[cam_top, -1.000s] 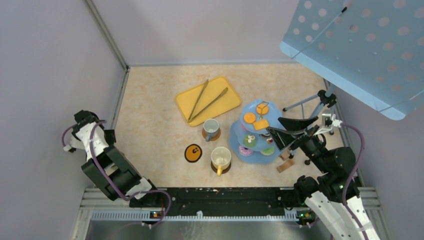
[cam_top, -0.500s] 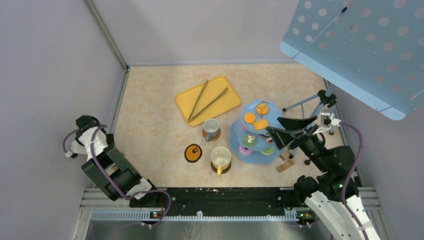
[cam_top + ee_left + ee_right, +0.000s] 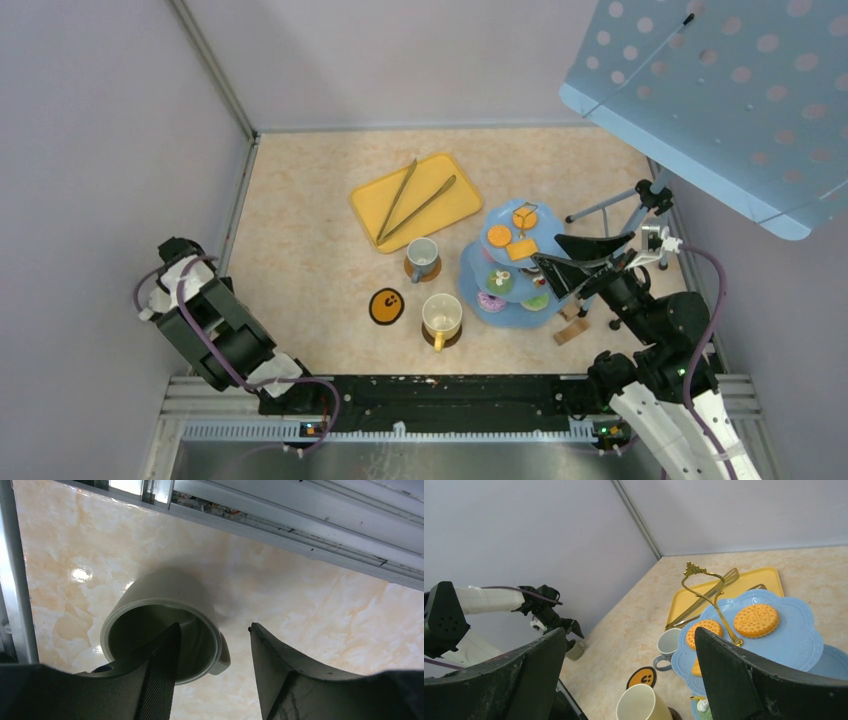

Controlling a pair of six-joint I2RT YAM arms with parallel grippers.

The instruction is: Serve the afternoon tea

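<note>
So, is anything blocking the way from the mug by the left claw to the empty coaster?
Nothing visible does. The left gripper straddles the wall of the mug, one finger inside it, and only bare table lies between there and the empty coaster.

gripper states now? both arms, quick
left gripper: open, one finger inside the grey mug, not clamped.
right gripper: open, holding nothing.
</note>
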